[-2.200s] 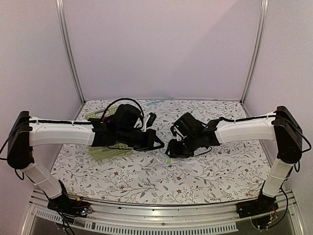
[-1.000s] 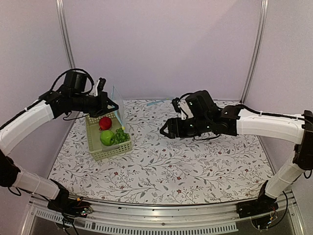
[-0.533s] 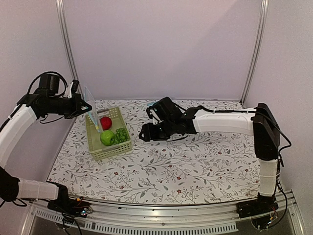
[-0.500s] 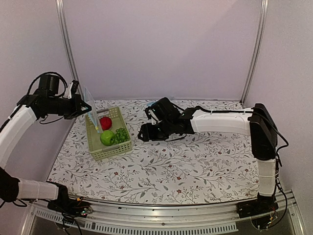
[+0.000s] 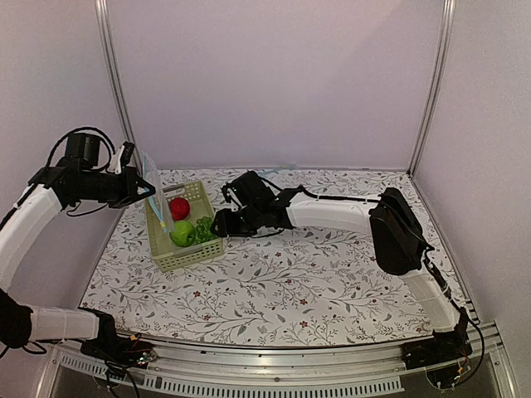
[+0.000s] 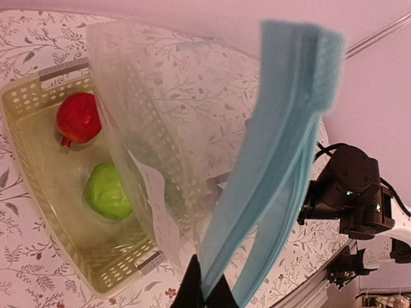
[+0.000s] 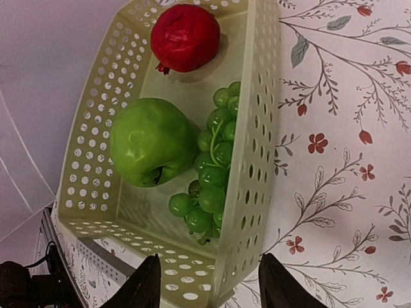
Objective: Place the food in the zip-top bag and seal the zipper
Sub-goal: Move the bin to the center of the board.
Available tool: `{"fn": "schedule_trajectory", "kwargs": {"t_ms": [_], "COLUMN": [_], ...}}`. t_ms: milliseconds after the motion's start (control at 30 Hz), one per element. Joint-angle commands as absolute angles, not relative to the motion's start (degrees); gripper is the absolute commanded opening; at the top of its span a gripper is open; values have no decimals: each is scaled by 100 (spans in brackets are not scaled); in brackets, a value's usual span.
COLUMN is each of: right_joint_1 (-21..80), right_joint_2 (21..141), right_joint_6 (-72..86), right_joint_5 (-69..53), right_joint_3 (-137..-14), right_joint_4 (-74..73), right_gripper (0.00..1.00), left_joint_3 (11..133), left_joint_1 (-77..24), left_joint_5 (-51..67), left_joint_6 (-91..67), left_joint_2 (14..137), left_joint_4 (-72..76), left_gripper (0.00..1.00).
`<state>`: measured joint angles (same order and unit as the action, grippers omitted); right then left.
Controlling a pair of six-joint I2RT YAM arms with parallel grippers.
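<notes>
The red apple (image 5: 178, 207) and the green apple (image 5: 182, 233) lie in a pale green basket (image 5: 187, 259) at the table's left. My left gripper (image 5: 141, 184) is shut on the zipper (image 6: 276, 141), the light blue strip of the clear zip-top bag (image 6: 160, 128). It holds the bag in the air over the basket's left side. My right gripper (image 5: 217, 225) is open and empty, low at the basket's right wall. In the right wrist view its fingers straddle that wall (image 7: 250, 192), with the green apple (image 7: 151, 141) and red apple (image 7: 186, 37) ahead.
A bunch of green grapes (image 7: 212, 173) lies in the basket against its right wall, beside the green apple. The floral tablecloth (image 5: 332, 274) covers the table. Purple walls and metal posts (image 5: 116, 91) close in the back and sides.
My right arm has reached left across the table, and its open gripper now sits at the basket's right wall. My left gripper still holds the bag up, shifted slightly.
</notes>
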<state>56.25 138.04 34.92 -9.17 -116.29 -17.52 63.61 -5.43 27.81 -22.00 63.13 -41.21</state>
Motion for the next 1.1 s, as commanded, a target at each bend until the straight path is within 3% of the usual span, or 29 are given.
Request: {"fn": "schedule_trajectory", "kwargs": {"t_ms": [0,200,333,600,867,1067], "right_joint_1": [5647,5648,5646,5644,5438,4873], "right_joint_2": [14328,14740,14673,13620,12171,10912], "right_joint_6": [3684,3681,3662,3301,3102,2976], "right_joint_5": [-917,-478,-129,1255,1997,1780], "right_joint_3": [-12166,-12659,-12644,-11831,-10032,-8211], "right_joint_4": [-1784,-2164,-2434,-3015,-3304,-3125], "right_gripper": [50,37,19,1,0,0], "left_joint_3": [6249,6345,6517,6768,6793,6527], "left_joint_1": [-466,-466,-466,-466,-494,-1032], "left_joint_5": [2963,2982,2958,2878,2608,1837], "left_joint_6": [-2084,-2076,-2061,-2076,-2128,-2127], "left_joint_2": [6229,6154,6137,6145,6166,6340], "left_joint_4": [-4125,-4216,-4367,-4601,-4850,-5194], "left_gripper": [0,0,0,0,0,0]}}
